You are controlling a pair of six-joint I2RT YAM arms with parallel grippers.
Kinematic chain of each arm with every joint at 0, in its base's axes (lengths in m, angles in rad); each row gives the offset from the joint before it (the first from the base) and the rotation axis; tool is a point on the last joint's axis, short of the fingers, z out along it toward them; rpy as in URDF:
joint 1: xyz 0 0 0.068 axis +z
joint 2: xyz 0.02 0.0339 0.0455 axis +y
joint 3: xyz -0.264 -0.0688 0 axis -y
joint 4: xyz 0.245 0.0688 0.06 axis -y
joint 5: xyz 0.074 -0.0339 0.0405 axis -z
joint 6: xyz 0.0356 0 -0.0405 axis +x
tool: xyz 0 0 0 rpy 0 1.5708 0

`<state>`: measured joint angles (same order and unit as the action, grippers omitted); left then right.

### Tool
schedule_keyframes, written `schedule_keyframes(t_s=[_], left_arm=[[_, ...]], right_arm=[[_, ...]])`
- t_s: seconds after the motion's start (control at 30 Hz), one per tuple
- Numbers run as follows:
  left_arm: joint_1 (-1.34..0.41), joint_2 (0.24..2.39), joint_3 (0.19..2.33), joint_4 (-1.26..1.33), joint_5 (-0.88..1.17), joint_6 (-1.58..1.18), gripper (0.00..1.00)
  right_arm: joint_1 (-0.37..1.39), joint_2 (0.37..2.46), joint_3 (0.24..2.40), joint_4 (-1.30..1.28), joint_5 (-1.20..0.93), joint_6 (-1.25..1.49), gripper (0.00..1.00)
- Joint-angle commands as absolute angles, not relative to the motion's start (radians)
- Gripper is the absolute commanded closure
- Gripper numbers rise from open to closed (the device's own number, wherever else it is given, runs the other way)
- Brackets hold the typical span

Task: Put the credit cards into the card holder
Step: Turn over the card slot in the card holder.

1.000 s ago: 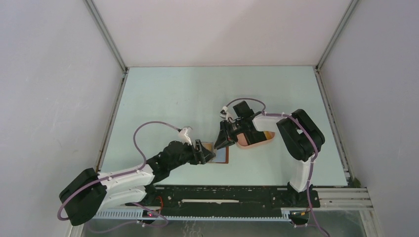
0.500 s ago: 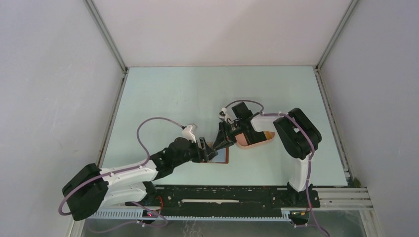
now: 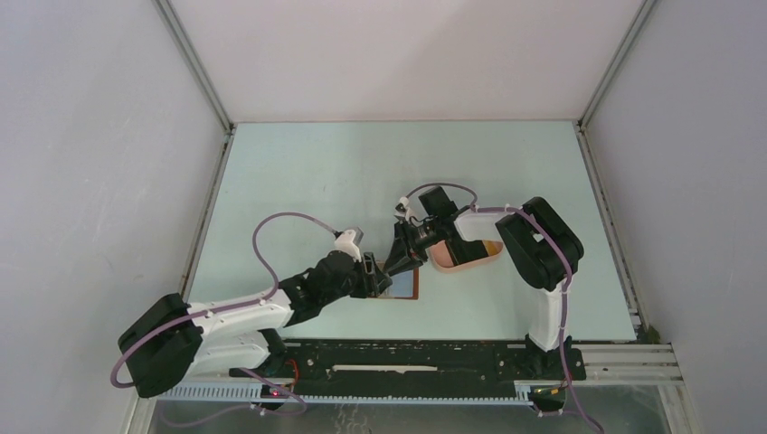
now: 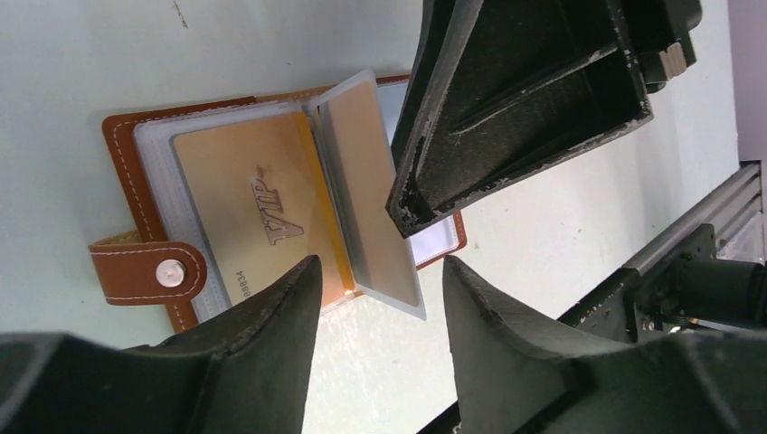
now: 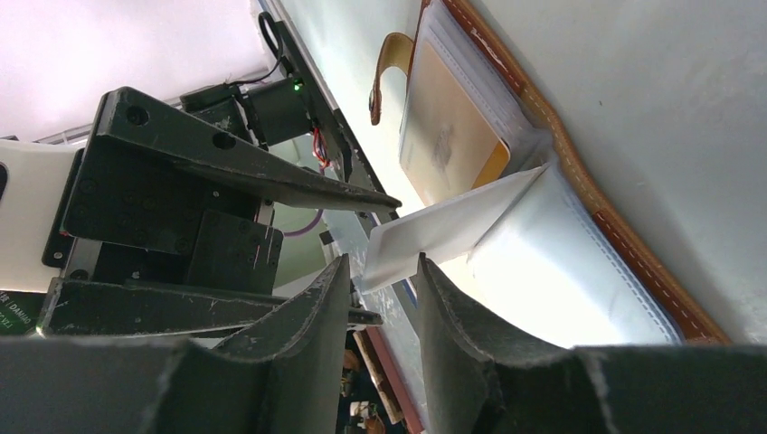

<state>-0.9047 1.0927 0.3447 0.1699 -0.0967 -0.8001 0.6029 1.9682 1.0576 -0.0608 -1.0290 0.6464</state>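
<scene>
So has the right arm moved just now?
Yes. The right arm has slid a little to the left, away from the pink tray.

Soft, even light keeps the pale counter [image 3: 317,172] bright with faint shadows, while in both wrist views the near jaws loom dark and slightly blurred.

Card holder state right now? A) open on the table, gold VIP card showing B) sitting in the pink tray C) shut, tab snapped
A: the left wrist view shows the card holder lying open on the table, tab unsnapped, gold VIP card face up inside.
</scene>
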Motion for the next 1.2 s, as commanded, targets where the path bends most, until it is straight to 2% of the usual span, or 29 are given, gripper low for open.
schedule_keyframes(t_s=[0.0,0.27,0.43,0.67,0.77,1.0,1.1,1.17], left_arm=[[-0.912,1.098,0.396,0.169,-0.137,-0.772,0.47],[-0.911,1.083,0.39,0.15,-0.169,-0.773,0.54],[-0.912,1.086,0.387,0.143,-0.185,-0.772,0.61],[-0.911,1.09,0.381,0.132,-0.212,-0.773,0.81],[-0.91,1.091,0.376,0.118,-0.234,-0.773,0.86],[-0.911,1.1,0.367,0.08,-0.286,-0.772,0.85],[-0.91,1.086,0.362,0.056,-0.315,-0.772,0.82],[-0.91,1.065,0.363,0.033,-0.333,-0.772,0.76]], right_arm=[[0.607,1.974,1.092,-0.043,-1.05,0.656,0.58],[0.607,1.965,1.099,-0.057,-1.048,0.636,0.56],[0.607,1.954,1.106,-0.072,-1.047,0.618,0.56],[0.605,1.928,1.121,-0.103,-1.04,0.577,0.55],[0.605,1.902,1.129,-0.122,-1.03,0.548,0.55],[0.598,1.852,1.153,-0.179,-1.01,0.466,0.56],[0.592,1.816,1.166,-0.22,-0.99,0.394,0.57],[0.586,1.78,1.174,-0.254,-0.967,0.343,0.58]])
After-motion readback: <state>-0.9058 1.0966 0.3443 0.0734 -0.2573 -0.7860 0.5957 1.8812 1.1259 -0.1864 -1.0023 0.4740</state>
